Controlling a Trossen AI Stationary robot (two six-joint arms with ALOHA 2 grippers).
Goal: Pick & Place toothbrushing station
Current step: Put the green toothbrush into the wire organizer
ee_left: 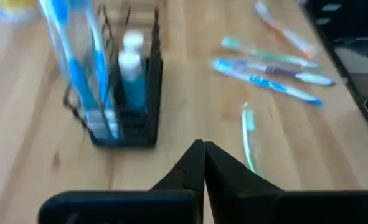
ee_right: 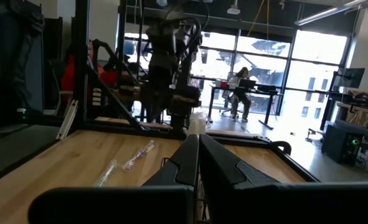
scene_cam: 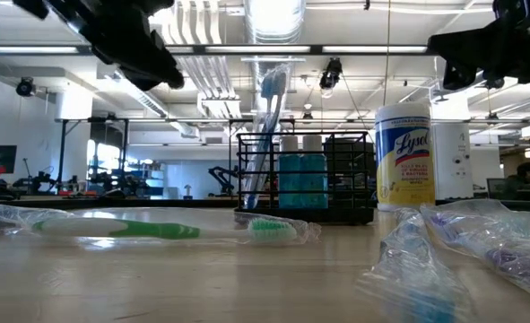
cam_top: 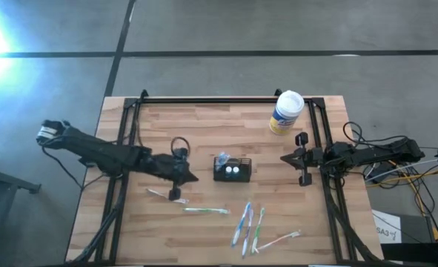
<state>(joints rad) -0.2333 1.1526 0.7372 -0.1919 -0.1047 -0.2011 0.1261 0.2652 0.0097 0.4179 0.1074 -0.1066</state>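
Pincer on my left arm (cam_top: 191,176) is pressed shut with nothing between its tips, hanging above the table (cam_top: 204,126) just left of the toothbrushing station (cam_top: 233,170), apart from it. Pincer on my right arm (cam_top: 287,158) is likewise shut and empty, held near the table's right edge, well apart from the station.

The station, a black wire holder, stands upright near the middle of the table. Two blue wrapped toothbrushes stand in it, beside two blue tubes with white caps (ee_left: 130,74).

Open room: bare wood lies between the station and the far edge, and across the near left corner. A green toothbrush (cam_top: 205,211) in clear wrap lies flat in front of the station, and another wrapped one (cam_top: 159,194) lies under my left arm. A cluster of wrapped toothbrushes (cam_top: 250,226) occupies the near right part, short of the near edge. Black frame rails (cam_top: 226,101) run along the far edge and down both sides.

Writing: the white canister (cam_top: 285,112) at the far right corner carries a yellow label reading "Lysol" in the low view. A white paper off the table's near right also shows lettering, starting "SA3".
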